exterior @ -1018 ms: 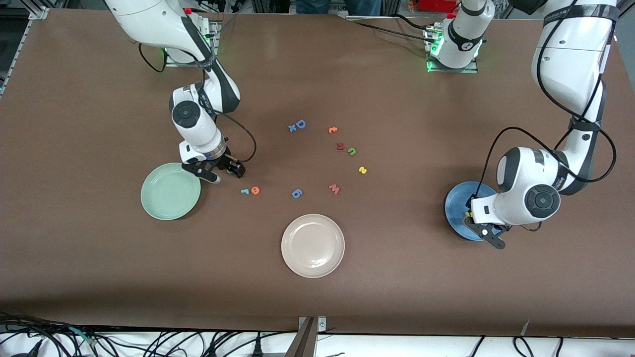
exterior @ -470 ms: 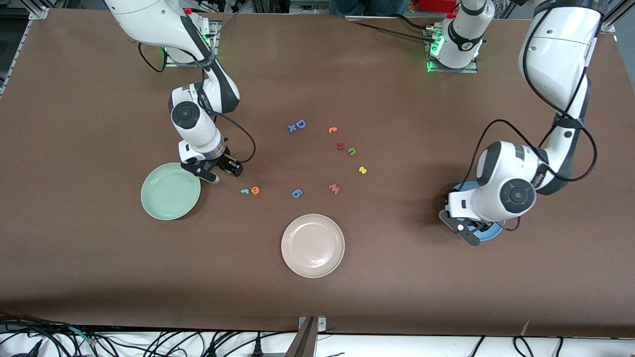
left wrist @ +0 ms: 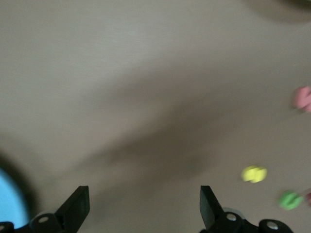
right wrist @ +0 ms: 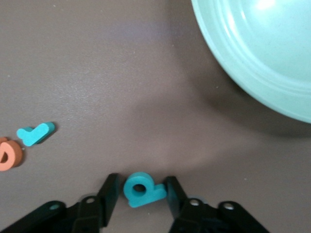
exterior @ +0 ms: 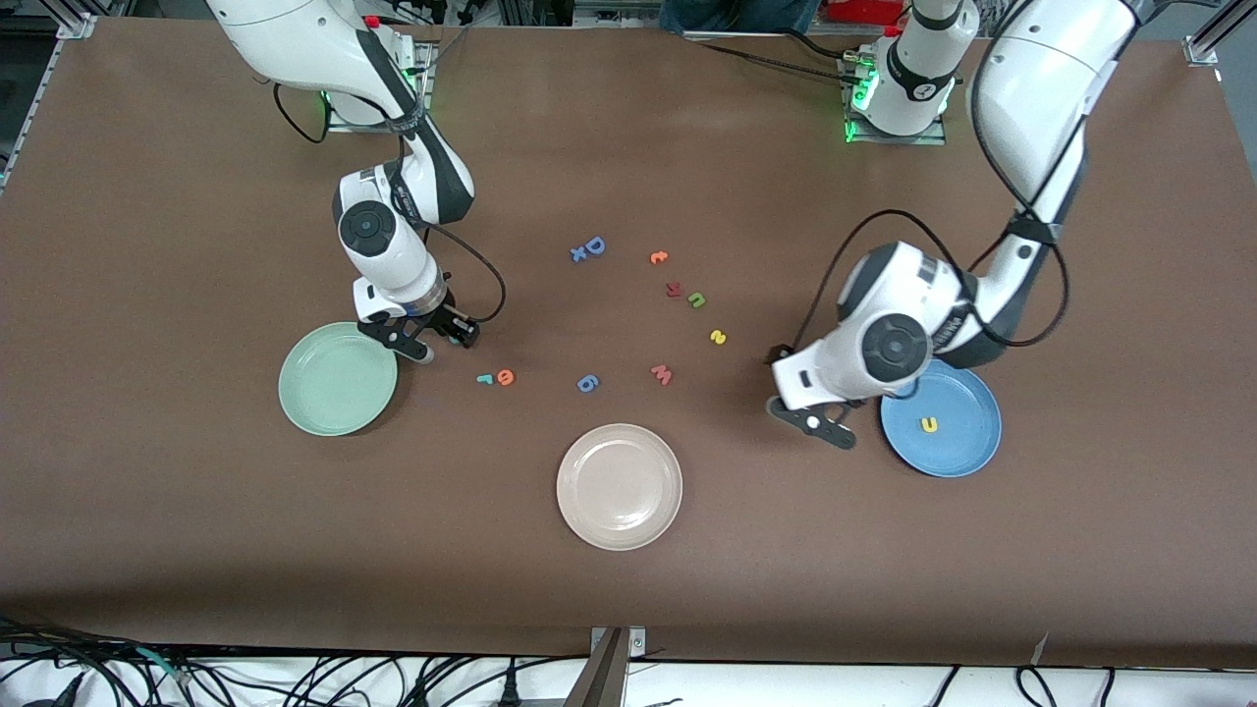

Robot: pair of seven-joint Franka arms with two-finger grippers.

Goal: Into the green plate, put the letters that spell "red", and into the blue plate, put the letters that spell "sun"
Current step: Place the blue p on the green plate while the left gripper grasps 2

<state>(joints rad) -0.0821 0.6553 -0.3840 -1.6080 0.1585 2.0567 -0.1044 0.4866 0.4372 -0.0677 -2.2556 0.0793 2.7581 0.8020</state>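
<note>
Now the right gripper [right wrist: 141,194] is closing on the teal "d" [right wrist: 142,190] — left gripper [left wrist: 144,208] fingers spread wide, empty.

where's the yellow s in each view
Front view: the yellow s lies on the table, nearer the camera than the green n.
Left wrist view: a blurred yellow blob beside the green n.
Right wrist view: not in it.
Shared landmark: the green n next to it.
</note>
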